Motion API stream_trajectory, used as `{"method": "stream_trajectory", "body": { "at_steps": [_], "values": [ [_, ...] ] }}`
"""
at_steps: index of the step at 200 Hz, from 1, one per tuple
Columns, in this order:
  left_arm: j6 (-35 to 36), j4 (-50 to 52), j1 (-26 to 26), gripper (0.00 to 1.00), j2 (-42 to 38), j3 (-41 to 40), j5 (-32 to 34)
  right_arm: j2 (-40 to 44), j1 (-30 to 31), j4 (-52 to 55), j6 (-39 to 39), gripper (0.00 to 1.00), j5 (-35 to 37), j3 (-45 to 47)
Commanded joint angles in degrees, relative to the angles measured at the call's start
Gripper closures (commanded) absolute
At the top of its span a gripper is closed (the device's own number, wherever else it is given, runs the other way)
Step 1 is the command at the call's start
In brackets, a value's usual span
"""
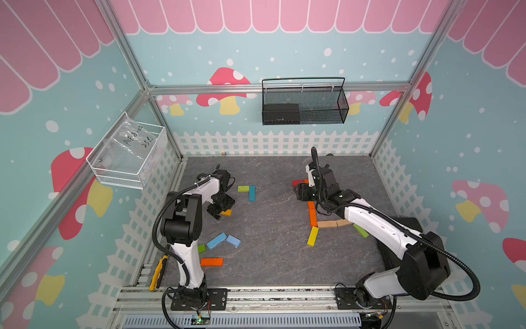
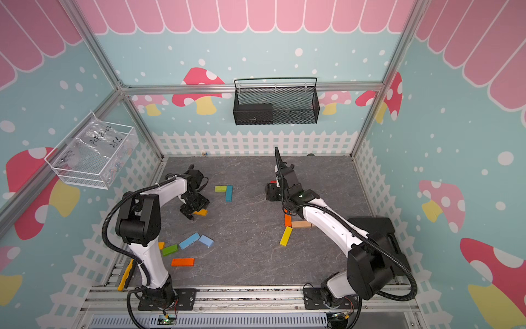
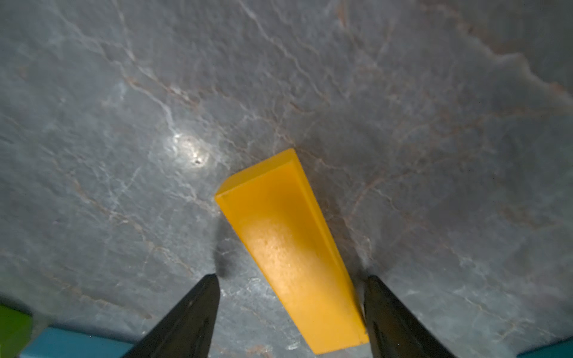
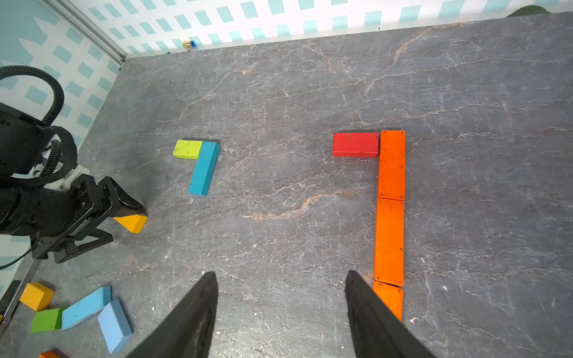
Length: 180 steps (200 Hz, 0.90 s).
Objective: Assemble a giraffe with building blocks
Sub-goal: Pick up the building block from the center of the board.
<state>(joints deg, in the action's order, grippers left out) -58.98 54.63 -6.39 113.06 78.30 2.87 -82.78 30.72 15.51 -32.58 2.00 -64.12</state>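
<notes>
Yellow shows under the left gripper (image 1: 219,213) in both top views: the yellow block (image 1: 227,212) lies on the grey table (image 1: 270,256). From the left wrist we see its fingers (image 3: 192,310) spread astride that block, one close against its edge, the other clear. From the right wrist, the right gripper (image 4: 280,274) gapes empty over the table, beside the orange blocks (image 4: 391,164).

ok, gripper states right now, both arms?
Left gripper: open, jaws straddling the yellow block, gap on one side, not clamped.
Right gripper: open, empty.
</notes>
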Motion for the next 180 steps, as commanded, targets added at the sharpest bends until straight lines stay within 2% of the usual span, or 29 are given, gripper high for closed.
{"method": "stream_trajectory", "body": {
  "at_steps": [1,25,61,92,104,116,125,131,145,156,165,180],
  "values": [
    [0.0,0.9,0.3,0.37,-1.8,-1.5,3.5,0.3,-0.4,-0.8,0.4,0.33,-0.1,0.9],
    [2.0,0.0,0.0,0.57,-1.4,-2.1,2.9,1.0,-0.4,-0.5,0.1,0.34,-0.3,0.9],
    [6.9,0.0,-0.9,0.78,-1.7,-1.3,1.4,0.6,-0.4,0.9,1.3,0.34,-0.4,-0.6],
    [10.9,-0.3,-5.8,0.80,-5.2,-0.7,4.2,0.9,-0.4,0.4,1.6,0.33,0.2,-0.1],
    [10.5,-1.0,-8.7,0.82,-6.9,-0.5,4.5,2.4,-0.8,-4.3,0.4,0.32,2.4,4.9],
    [11.8,-0.3,-11.3,0.84,-7.3,1.9,3.4,1.8,-3.8,-4.7,-0.3,0.33,-3.7,5.9],
    [13.3,2.0,-13.2,0.84,-7.3,3.7,7.0,2.6,-3.9,-6.7,-2.1,0.33,-1.1,7.2],
    [13.9,3.9,-13.5,0.84,-7.0,4.6,7.9,3.4,-4.0,-9.4,-2.9,0.34,-2.1,8.7],
    [13.3,2.5,-13.1,0.86,-9.2,1.8,0.7,1.7,-4.2,-10.0,-5.5,0.36,-4.3,7.5],
    [11.9,-2.2,-15.0,0.87,-12.1,-0.9,-1.0,-0.1,-3.9,-12.5,-7.2,0.36,-9.4,6.4],
    [14.4,0.7,-16.8,0.86,-12.4,2.4,1.2,-1.8,-3.9,-15.3,-7.7,0.36,-13.5,7.0],
    [17.8,9.0,-18.4,0.85,-11.2,7.3,6.6,-6.0,-4.3,-11.6,-5.9,0.34,-15.9,4.3]
  ]
}}
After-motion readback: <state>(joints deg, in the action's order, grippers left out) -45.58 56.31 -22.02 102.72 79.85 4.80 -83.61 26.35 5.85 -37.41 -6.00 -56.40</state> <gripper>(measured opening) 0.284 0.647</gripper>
